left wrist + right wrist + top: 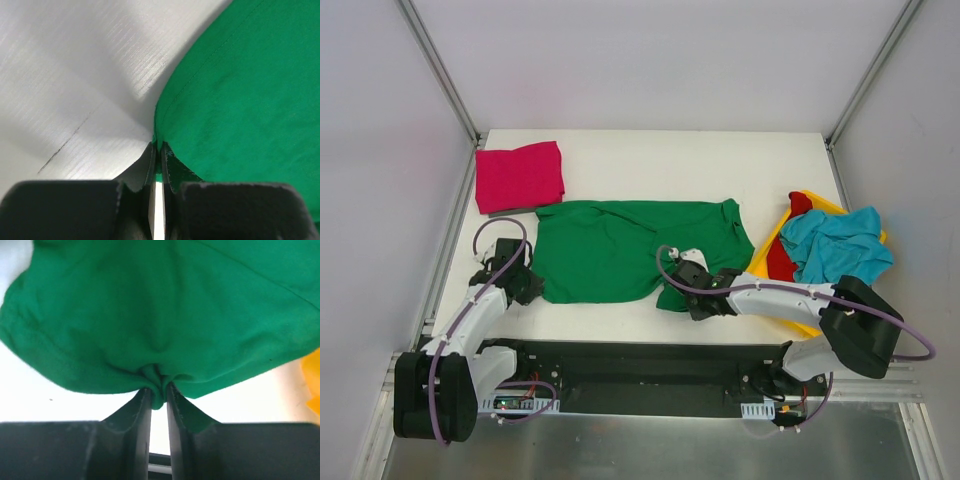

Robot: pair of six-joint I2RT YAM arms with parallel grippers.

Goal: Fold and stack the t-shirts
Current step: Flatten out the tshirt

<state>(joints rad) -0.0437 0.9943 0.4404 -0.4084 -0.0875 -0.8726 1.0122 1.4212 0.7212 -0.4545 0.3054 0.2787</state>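
Cloth of the green t-shirt (620, 250) stretches left-right mid-frame; left tool (156, 146) and right tool (159, 389) each pinch a lower corner.

In the top view I get bright, even overhead light; the white table (620, 160) nearly washes out and the arms (470, 318) throw only faint, soft shadows. The green shirt (610, 245) reads saturated, folds clear. On the left wrist a broad grey shadow crosses the table, the shirt's seam is sharp, but the left gripper (156, 147) sits dark and blurred near the lens. On the right wrist the table blows out to white, the right gripper (159, 392) is a dark silhouette, and the bin (312, 385) smears at the edge.
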